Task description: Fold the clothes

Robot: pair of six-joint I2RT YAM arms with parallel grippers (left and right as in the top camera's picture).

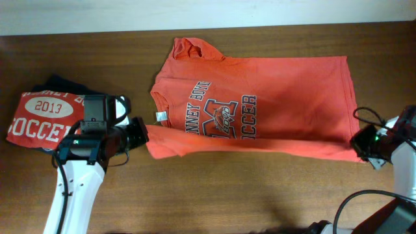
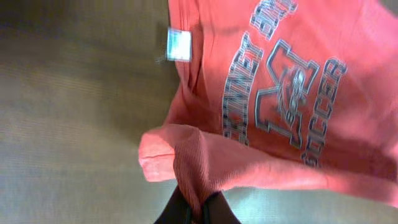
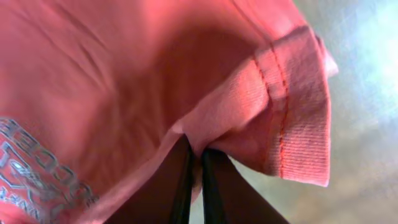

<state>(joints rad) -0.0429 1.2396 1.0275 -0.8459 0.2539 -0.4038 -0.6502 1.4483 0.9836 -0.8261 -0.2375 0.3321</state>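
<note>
- An orange-red T-shirt point(image 1: 279, 97) lies in the middle of a brown wooden table point(image 1: 214, 195), with its front side up and its near edge lifted by both grippers.
- Its neck points to the robot's left, and its bottom hem points to the right.
- Dark blue letters point(image 1: 224, 117) run across the chest of the T-shirt. A small white neck tag point(image 1: 160, 117) sits at the collar.
- One sleeve point(image 1: 192, 47) sticks out on the far side of the T-shirt.
- The left gripper point(image 1: 140, 133) is at the neck end of the T-shirt, on the near side. Its two fingers are squeezed together on a bunch of orange cloth by the near sleeve.
- The right gripper point(image 1: 359, 144) is at the near corner of the hem end. Its fingers are pinched tight on the cloth just inside the stitched hem, with almost no gap between them.
- Between the two grippers, the near edge of the T-shirt makes one long straight band with a crease along it.
- A red shirt point(image 1: 42, 117) with white "2013 SOCCER" print lies well to the left of the T-shirt, past the left gripper. It rests on some dark cloth point(image 1: 65, 83).
- The wood around the T-shirt is dark and smooth, with fine lines in it. It shines a little in the wrist views.
- A pale wall point(image 1: 208, 13) runs along the far side of the table, behind the T-shirt.
- A black cable point(image 1: 367, 117) loops just beside the hem.
</note>
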